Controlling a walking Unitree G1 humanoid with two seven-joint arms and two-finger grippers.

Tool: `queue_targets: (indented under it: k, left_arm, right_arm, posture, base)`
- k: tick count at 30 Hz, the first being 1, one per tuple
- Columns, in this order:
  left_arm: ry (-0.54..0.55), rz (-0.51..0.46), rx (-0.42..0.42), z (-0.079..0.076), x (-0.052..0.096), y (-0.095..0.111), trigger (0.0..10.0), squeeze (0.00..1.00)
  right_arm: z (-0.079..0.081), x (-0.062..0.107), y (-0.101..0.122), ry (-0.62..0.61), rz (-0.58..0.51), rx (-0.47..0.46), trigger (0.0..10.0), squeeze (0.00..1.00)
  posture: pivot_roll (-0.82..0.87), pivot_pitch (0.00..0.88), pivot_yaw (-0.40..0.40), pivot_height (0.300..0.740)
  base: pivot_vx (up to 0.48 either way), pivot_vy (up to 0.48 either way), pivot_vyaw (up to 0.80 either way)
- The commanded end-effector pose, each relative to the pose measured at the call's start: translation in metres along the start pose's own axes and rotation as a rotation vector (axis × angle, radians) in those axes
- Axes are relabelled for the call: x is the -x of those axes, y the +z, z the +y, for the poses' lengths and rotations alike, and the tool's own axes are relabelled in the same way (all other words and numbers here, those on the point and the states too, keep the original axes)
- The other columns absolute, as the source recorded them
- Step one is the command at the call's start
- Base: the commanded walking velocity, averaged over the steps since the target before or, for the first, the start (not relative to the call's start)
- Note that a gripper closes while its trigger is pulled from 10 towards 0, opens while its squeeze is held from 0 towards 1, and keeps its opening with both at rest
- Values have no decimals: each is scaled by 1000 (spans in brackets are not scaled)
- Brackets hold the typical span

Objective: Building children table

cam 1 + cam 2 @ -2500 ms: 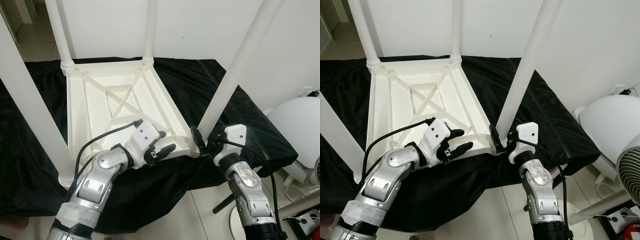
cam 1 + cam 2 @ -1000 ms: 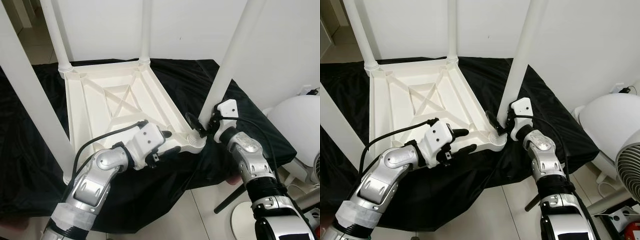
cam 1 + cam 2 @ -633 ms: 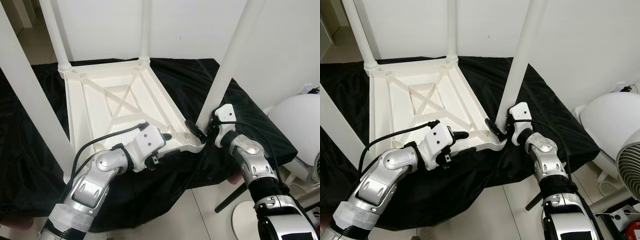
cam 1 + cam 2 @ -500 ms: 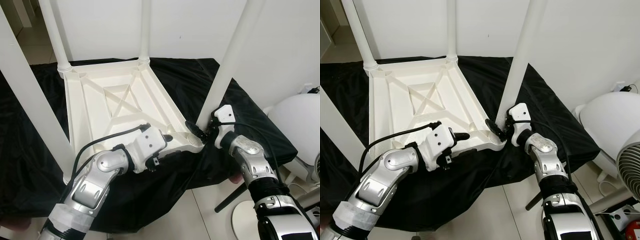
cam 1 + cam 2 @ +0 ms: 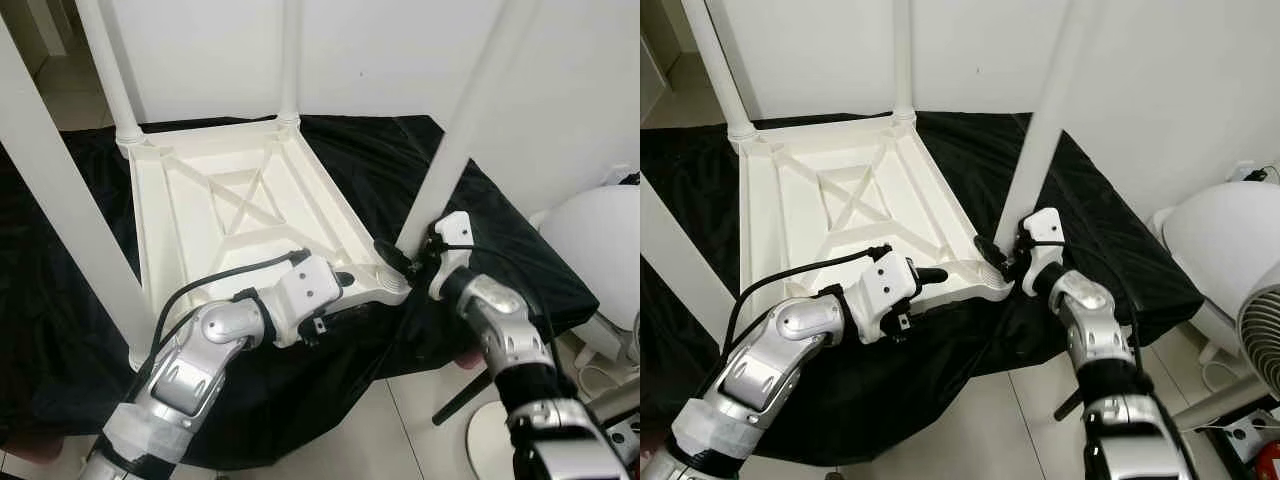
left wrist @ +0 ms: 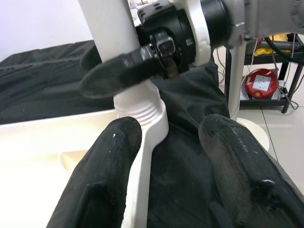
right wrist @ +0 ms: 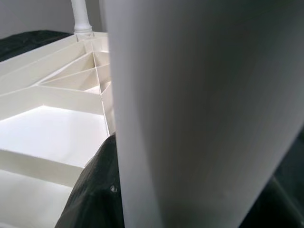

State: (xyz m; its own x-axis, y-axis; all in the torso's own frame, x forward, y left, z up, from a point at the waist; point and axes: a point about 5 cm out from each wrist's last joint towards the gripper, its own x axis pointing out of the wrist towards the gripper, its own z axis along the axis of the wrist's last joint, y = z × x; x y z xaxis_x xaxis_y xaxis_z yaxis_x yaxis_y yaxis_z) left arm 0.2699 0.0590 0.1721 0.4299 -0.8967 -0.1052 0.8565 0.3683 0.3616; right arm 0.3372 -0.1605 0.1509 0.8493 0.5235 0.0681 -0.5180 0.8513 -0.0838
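- White children table (image 5: 240, 215) upside down on black cloth (image 5: 420, 165), four white legs pointing up, ribbed underside open to view.
- Near right leg (image 5: 462, 130) standing in corner socket (image 5: 388, 284), tilted a little away from the table.
- Right gripper (image 5: 405, 258) at the foot of this leg, fingers closed around it just above the socket; in the right wrist view the leg very close and white, one black finger (image 7: 97, 190) beside it.
- Left gripper (image 5: 915, 295) at the near edge of the table top, close to the same corner; fingers (image 6: 107, 175) spread, one on each side of the rim.
- Compared with 2.5 s ago: right gripper closer to the leg, left gripper moved nearer to the corner; table itself unchanged.
- Around: white wall behind, pale tile floor below, white fan (image 5: 1240, 270) on the right.
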Motion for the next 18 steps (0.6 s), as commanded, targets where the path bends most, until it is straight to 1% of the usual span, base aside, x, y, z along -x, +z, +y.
queue_targets:
  k: [1, 2, 3, 5, 6, 8, 9, 10, 11, 12, 13, 14, 15, 16, 17, 18]
  left_arm:
    - [-58, 0, -3, -3, -2, -1, 10000, 0]
    - [-53, 1, -3, -3, -3, -1, 10000, 0]
    - [-53, 1, -3, -3, -3, -1, 10000, 0]
    - [-12, 7, 5, 4, 1, -3, 10000, 0]
    - [-12, 7, 5, 4, 1, -3, 10000, 0]
    - [14, 11, 4, 8, 3, -4, 10000, 0]
    - [14, 11, 4, 8, 3, -4, 10000, 0]
    - [21, 12, 3, 10, 3, -5, 10000, 0]
    - [30, 12, 7, 12, 4, -5, 10000, 0]
    - [30, 12, 7, 12, 4, -5, 10000, 0]
    - [38, 13, 7, 13, 5, -5, 10000, 0]
    - [48, 31, -3, 16, 6, -7, 10000, 0]
    - [48, 31, -3, 16, 6, -7, 10000, 0]
    - [68, 57, -27, 20, 8, -11, 10000, 0]
    - [81, 76, -45, 23, 9, -13, 10000, 0]
    - [81, 76, -45, 23, 9, -13, 10000, 0]
  right_arm:
    - [0, 0, -5, -90, 39, -32, 10000, 0]
    - [-1, 0, -3, -139, 44, -38, 10000, 0]
    - [-1, 0, -3, -139, 44, -38, 10000, 0]
    - [9, 0, 1, -233, 25, -38, 10000, 0]
    - [9, 0, 1, -233, 25, -38, 10000, 0]
    - [16, 1, 3, -319, 20, -38, 10000, 0]
    - [16, 1, 3, -319, 20, -38, 10000, 0]
    - [22, 1, 1, -365, 29, -62, 10000, 0]
    - [28, 2, -1, -432, 37, -52, 10000, 0]
    - [28, 2, -1, -432, 37, -52, 10000, 0]
    - [35, 4, -3, -508, 46, -65, 10000, 0]
    - [41, 6, -4, -597, 66, -49, 10000, 0]
    - [41, 6, -4, -597, 66, -49, 10000, 0]
    - [46, 8, -6, -687, 77, -69, 10000, 0]
    - [48, 9, -6, -741, 86, -89, 10000, 0]
    - [48, 9, -6, -741, 86, -89, 10000, 0]
  posture:
    - [30, 46, -21, 740]
    - [30, 46, -21, 740]
    - [30, 46, -21, 740]
    - [11, 43, -19, 740]
    - [11, 43, -19, 740]
    - [11, 43, -19, 740]
    - [11, 43, -19, 740]
    - [10, 42, -21, 740]
    - [11, 40, -25, 740]
    - [11, 40, -25, 740]
    - [11, 40, -25, 740]
    - [14, 40, -28, 740]
    - [14, 40, -28, 740]
    - [16, 39, -27, 740]
    - [18, 40, -27, 740]
    - [18, 40, -27, 740]
  base:
    - [0, 0, 0]
    - [0, 0, 0]
    - [0, 0, 0]
    - [0, 0, 0]
    - [0, 0, 0]
    - [0, 0, 0]
    - [0, 0, 0]
    - [0, 0, 0]
    - [0, 0, 0]
    - [0, 0, 0]
    - [0, 0, 0]
    - [0, 0, 0]
    - [0, 0, 0]
    - [0, 0, 0]
    - [0, 0, 0]
    - [0, 0, 0]
